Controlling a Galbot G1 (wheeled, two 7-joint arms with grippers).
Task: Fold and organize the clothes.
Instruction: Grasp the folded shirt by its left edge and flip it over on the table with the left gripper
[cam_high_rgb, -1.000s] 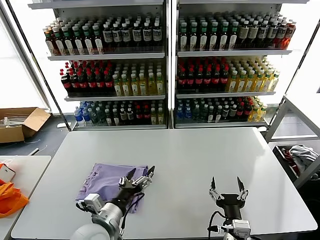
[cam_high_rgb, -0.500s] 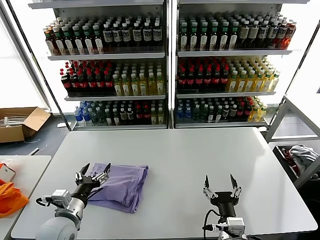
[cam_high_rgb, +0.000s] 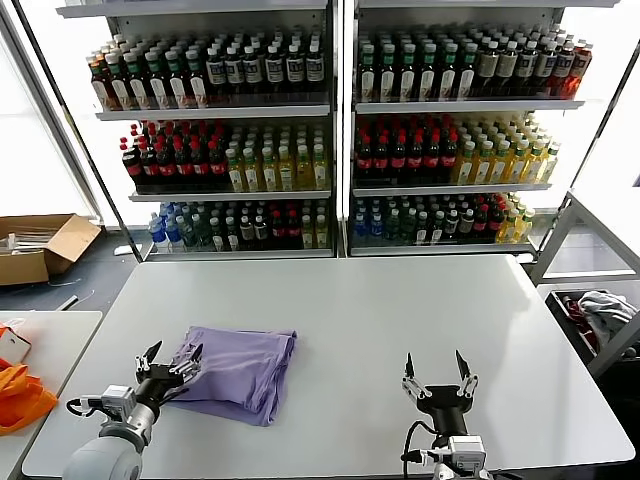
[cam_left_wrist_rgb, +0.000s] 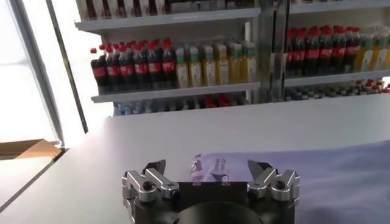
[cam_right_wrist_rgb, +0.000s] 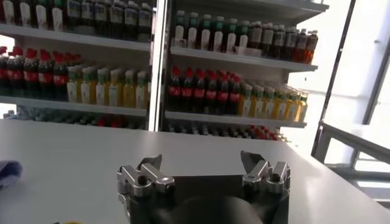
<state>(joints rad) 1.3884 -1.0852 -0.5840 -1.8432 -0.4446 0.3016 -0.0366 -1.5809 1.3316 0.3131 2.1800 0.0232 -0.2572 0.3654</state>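
Left tool (cam_high_rgb: 167, 359) now off folded T-shirt's (cam_high_rgb: 240, 367) left edge, open.

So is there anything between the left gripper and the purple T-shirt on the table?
Nothing visible. The left gripper, open, sits right at the near-left edge of the folded lavender T-shirt, with only bare white table around. The right gripper, open, is off to the side.

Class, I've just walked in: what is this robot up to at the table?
It is folding clothes. A lavender T-shirt lies folded on the white table. The left gripper hovers open at the shirt's left edge, holding nothing. The right gripper waits open and empty over bare table, well apart from the shirt.
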